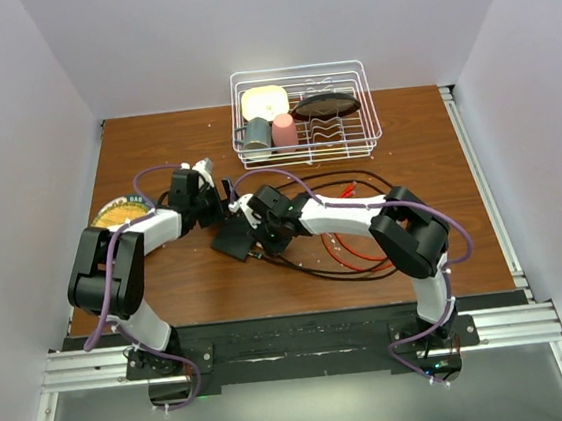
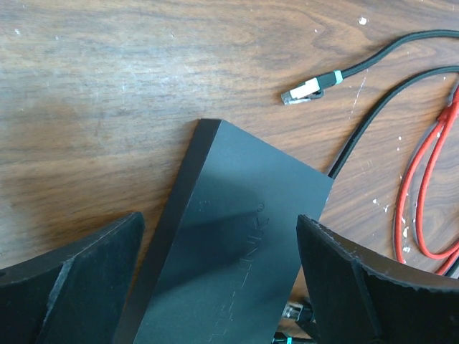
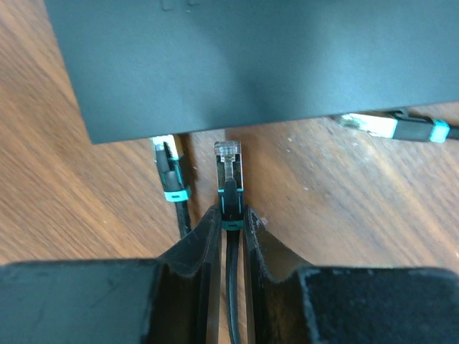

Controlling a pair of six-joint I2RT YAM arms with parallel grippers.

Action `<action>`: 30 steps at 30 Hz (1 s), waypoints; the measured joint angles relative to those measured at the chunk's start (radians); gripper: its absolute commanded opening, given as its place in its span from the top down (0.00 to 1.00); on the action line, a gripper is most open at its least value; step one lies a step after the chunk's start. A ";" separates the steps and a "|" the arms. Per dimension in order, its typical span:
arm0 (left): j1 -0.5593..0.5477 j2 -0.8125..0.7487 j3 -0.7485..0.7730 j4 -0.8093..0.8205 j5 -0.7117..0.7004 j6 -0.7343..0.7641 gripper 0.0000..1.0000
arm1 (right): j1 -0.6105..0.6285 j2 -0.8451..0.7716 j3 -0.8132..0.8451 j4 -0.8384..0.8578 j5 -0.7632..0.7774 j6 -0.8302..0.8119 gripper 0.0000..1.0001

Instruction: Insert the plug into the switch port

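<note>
The switch (image 2: pixel 229 265) is a flat matte-black box lying askew on the wooden table, also seen from above (image 1: pixel 232 240). My left gripper (image 2: pixel 219 279) is open and straddles it, one finger (image 2: pixel 79 287) on each side with a gap between finger and box. My right gripper (image 3: pixel 231 215) is shut on the black boot of a clear-tipped plug (image 3: pixel 229 161). The plug points at the switch's (image 3: pixel 251 64) near edge, its tip just short of it. The sockets themselves are hidden under that edge.
A second plug (image 3: pixel 168 168) reaches the switch edge left of the held one, and a third (image 3: pixel 380 127) lies to the right. A loose plug (image 2: pixel 305 90) and red cables (image 2: pixel 430 186) lie nearby. A wire dish rack (image 1: pixel 310 147) stands at the back, a yellow disc (image 1: pixel 118 212) at the left.
</note>
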 measured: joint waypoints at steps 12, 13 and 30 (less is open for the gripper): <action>0.000 -0.058 -0.075 0.021 0.009 -0.001 0.17 | -0.008 -0.013 -0.019 0.008 0.010 0.006 1.00; 0.000 -0.062 -0.079 0.021 0.010 -0.001 0.17 | -0.008 -0.013 -0.019 0.008 0.010 0.006 1.00; 0.000 -0.118 -0.158 0.068 0.006 -0.001 0.20 | -0.008 0.017 0.042 -0.079 -0.016 0.002 1.00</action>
